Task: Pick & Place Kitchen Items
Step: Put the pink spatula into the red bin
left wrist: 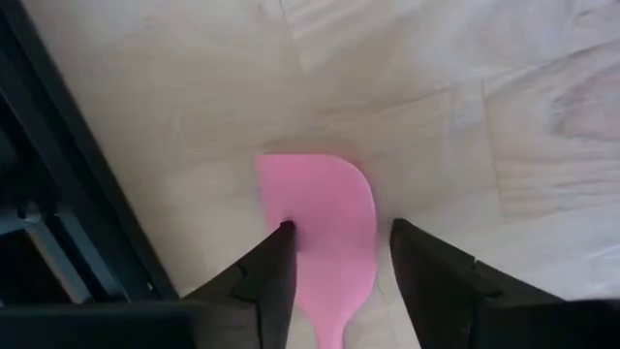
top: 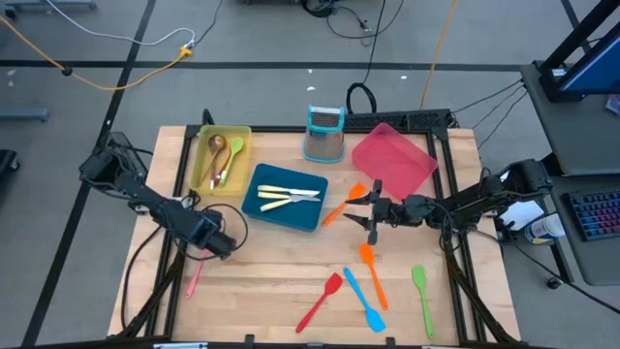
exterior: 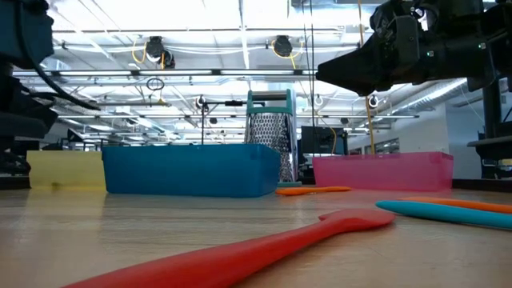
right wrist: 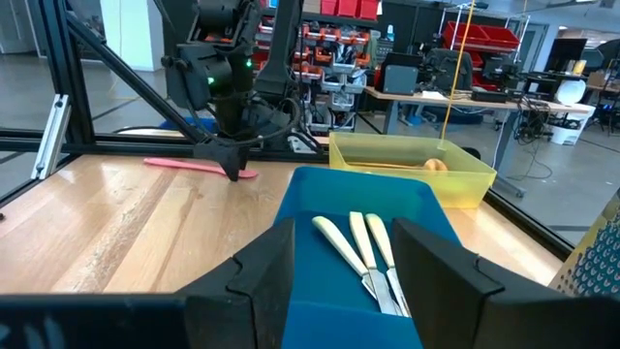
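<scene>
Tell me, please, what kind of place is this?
Probably a robotics lab or workshop: a wooden table in a metal frame, cables on the grey floor, and workbenches with monitors and red storage bins behind.

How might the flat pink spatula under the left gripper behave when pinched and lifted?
The flat pink spatula lies flush on the wooden table, so the open left gripper may struggle to get under it. Its thin blade probably flexes. It looks light and unlikely to roll.

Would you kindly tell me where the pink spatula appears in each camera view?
High view: pink spatula on the table's left, beside the left gripper.
Low view: not visible.
Left wrist view: blade between the open fingers.
Right wrist view: lying beyond the blue tray.
Shared landmark: the left gripper.
</scene>
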Controlling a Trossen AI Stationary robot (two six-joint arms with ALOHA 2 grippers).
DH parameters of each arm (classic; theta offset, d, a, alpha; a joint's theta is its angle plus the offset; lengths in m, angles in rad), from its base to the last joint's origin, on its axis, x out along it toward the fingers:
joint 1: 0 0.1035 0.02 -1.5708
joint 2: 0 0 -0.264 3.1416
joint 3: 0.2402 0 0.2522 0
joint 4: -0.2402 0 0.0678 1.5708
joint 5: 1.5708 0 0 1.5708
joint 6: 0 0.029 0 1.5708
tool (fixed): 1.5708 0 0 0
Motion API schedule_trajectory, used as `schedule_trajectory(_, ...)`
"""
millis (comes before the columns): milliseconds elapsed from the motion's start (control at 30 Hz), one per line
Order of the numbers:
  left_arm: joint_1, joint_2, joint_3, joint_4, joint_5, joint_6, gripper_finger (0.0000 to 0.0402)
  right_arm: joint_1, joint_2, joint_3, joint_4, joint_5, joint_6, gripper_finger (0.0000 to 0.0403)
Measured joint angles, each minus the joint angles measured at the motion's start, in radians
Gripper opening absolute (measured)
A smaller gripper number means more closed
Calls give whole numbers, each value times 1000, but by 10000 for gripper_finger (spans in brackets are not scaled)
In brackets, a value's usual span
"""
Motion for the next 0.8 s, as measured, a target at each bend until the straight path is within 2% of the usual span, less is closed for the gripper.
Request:
schedule_trajectory(233,-39,-11,5,-46,-23,-32,148,0,0,0,-6,0,0,167)
schedule_trajectory(533,-44,-17,5,-55,-31,-51,71,0,0,0,-4,0,0,167)
schedule_trajectory(800,-36,-9,43,-105,-59,-40,59,0,0,0,-3,0,0,167)
